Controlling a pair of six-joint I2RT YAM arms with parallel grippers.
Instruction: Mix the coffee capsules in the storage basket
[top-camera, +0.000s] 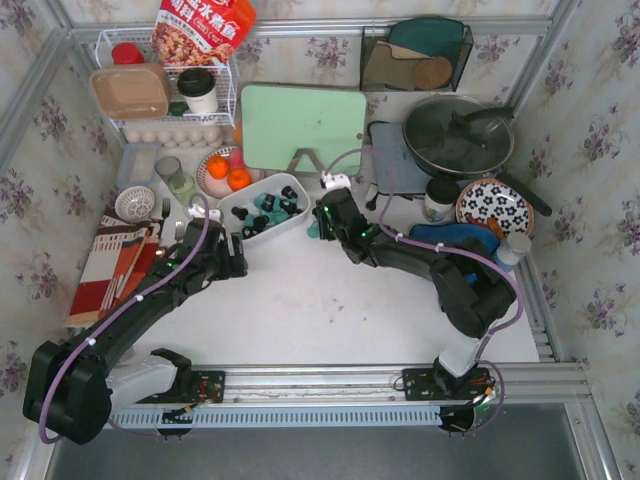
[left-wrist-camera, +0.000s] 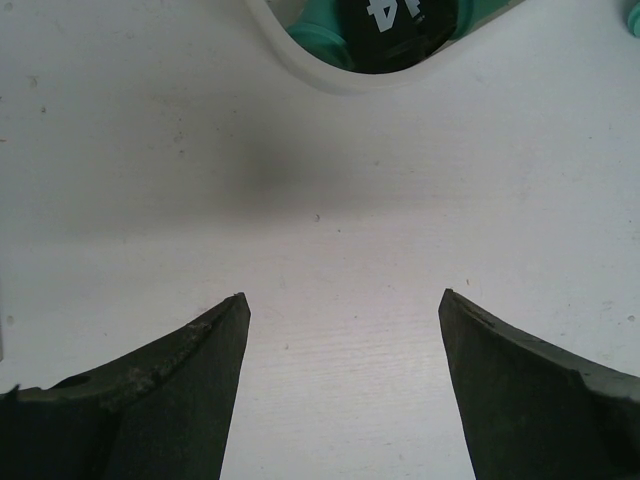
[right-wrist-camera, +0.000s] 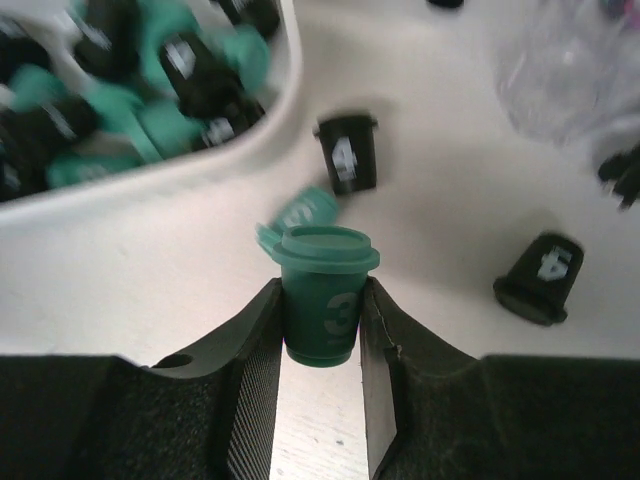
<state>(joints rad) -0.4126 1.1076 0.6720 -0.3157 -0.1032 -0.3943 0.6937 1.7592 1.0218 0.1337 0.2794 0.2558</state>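
Note:
The white storage basket (top-camera: 230, 223) sits mid-table and holds several teal and black coffee capsules (top-camera: 266, 204). In the right wrist view its rim (right-wrist-camera: 180, 170) is at top left. My right gripper (right-wrist-camera: 322, 300) is shut on a teal capsule (right-wrist-camera: 322, 300) marked 3, just right of the basket in the top view (top-camera: 322, 222). Another teal capsule (right-wrist-camera: 305, 212) lies behind it. Two black capsules (right-wrist-camera: 347, 152) (right-wrist-camera: 540, 277) lie loose on the table. My left gripper (left-wrist-camera: 343, 305) is open and empty over bare table, just short of the basket's near corner (left-wrist-camera: 345, 80).
A plate with oranges (top-camera: 222, 172), a green cutting board (top-camera: 303, 125), a pan with lid (top-camera: 458, 135), a patterned plate (top-camera: 494, 206), a wire shelf rack (top-camera: 165, 90) and a striped cloth (top-camera: 115, 262) surround the work area. A clear plastic item (right-wrist-camera: 570, 60) lies at right.

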